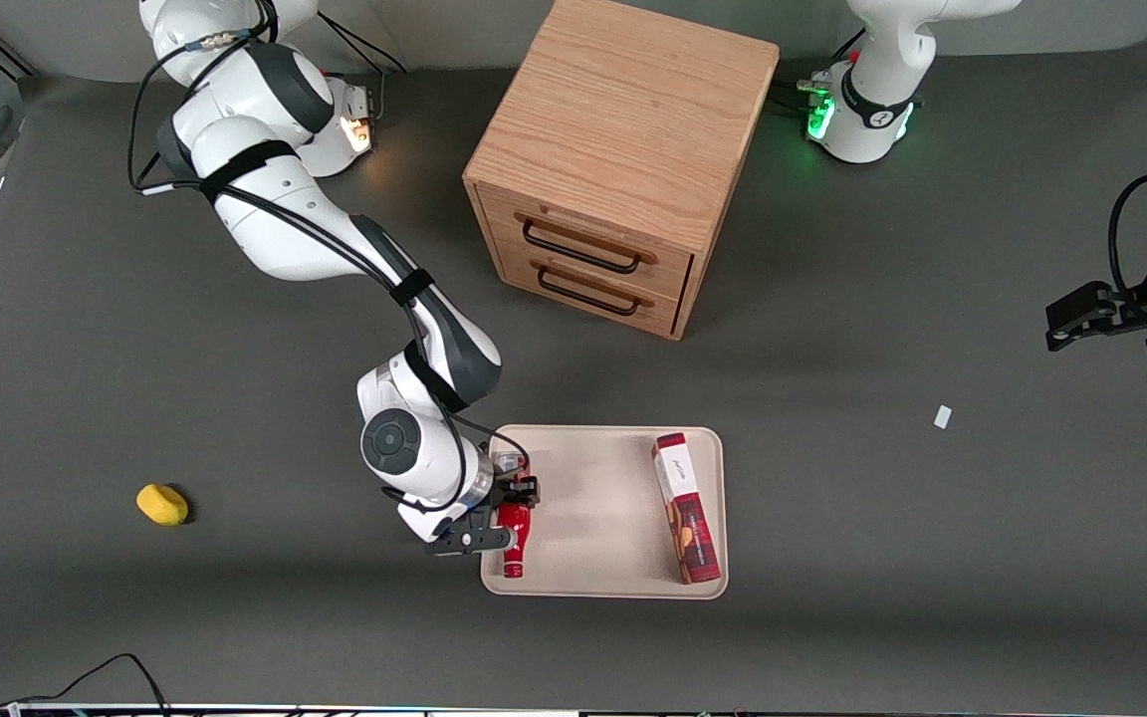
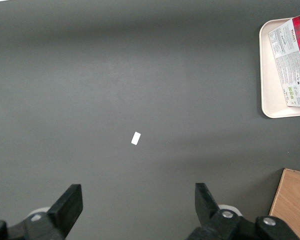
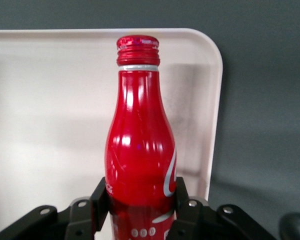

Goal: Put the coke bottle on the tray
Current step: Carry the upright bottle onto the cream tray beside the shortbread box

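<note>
Coke bottle (image 1: 516, 541): clamped at lower body between gripper (image 1: 500, 514) fingers, over tray (image 1: 601, 518) at its working-arm end; long axis across fingers, cap pointing away from wrist. Cookie box (image 1: 686, 508) on tray, well apart.

A dark grey table (image 1: 832, 617) carries 1 beige tray (image 1: 603, 498), under the gripper (image 1: 506, 513), whose jaws are clamped on the coke bottle (image 1: 515, 543). A wooden cabinet (image 1: 623, 159), a yellow object (image 1: 162, 504) and a white scrap (image 1: 943, 417) are set well apart from the jaws.

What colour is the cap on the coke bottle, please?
Red, like the coke bottle itself, held by the gripper; clearest in the right wrist view.
</note>
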